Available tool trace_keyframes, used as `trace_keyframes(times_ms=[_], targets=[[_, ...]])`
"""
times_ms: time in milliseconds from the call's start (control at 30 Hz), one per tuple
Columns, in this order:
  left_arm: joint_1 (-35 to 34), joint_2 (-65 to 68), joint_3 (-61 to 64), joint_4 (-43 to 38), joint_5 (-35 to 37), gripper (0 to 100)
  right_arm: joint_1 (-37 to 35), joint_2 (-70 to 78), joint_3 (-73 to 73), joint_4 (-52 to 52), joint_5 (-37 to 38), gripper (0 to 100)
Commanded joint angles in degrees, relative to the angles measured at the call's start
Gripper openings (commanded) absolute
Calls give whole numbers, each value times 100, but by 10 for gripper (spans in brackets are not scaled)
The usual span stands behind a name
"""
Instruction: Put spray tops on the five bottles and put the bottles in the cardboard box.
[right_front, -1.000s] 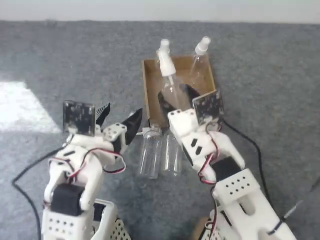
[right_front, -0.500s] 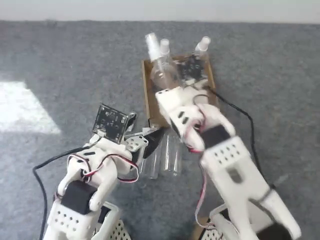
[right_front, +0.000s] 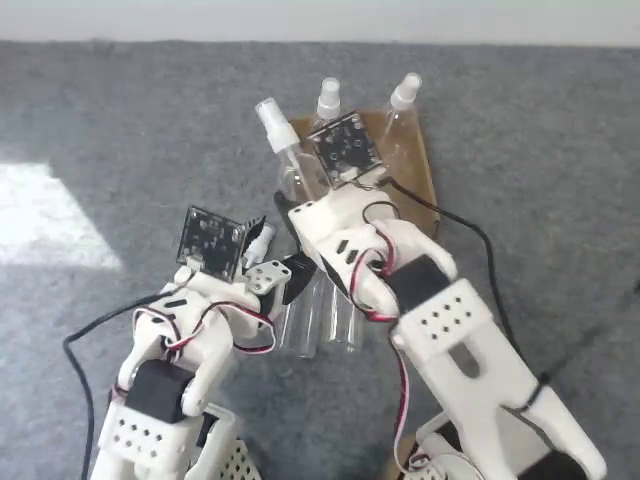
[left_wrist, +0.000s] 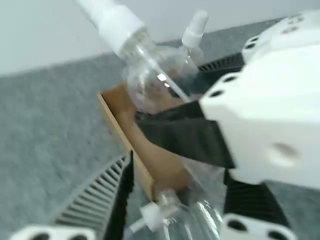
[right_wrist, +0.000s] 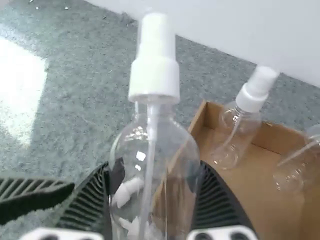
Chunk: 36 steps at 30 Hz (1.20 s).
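Observation:
My right gripper (right_front: 300, 195) is shut on a clear bottle (right_front: 288, 160) with a white spray top (right_wrist: 154, 65). It holds the bottle tilted above the left wall of the cardboard box (right_front: 428, 185). Two sprayer-topped bottles (right_front: 328, 102) (right_front: 403, 100) stand inside the box. Two more clear bottles (right_front: 300, 320) (right_front: 346, 318) lie side by side on the carpet in front of the box. My left gripper (right_front: 275, 255) is open above their neck end.
Grey carpet (right_front: 120, 130) covers the floor, with a bright patch of light (right_front: 40, 215) at the left. The right arm's body (right_front: 450, 330) stretches over the lying bottles. A pale wall runs along the back.
My right gripper carried its bottle from above the box's middle toward the box's left wall, tilting it left. The left arm moved right, toward the lying bottles.

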Motion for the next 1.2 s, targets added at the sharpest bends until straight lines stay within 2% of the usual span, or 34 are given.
trace_keyframes(times_ms=[0,767,900,967,1100,1167], targets=[[-70,88,-13,-229,-44,269,-84,-840,-387,470,-18,6],[-114,88,75,-369,-229,265,66,-1077,-413,558,141,5],[-141,79,75,-360,-255,264,655,-488,-519,-189,466,5],[-413,79,75,-396,-255,254,919,-66,-563,-629,475,5],[-1292,88,75,-818,-211,145,1165,857,-580,-1666,466,5],[-1662,97,84,-976,70,72,1147,1288,-580,-2132,466,5]])
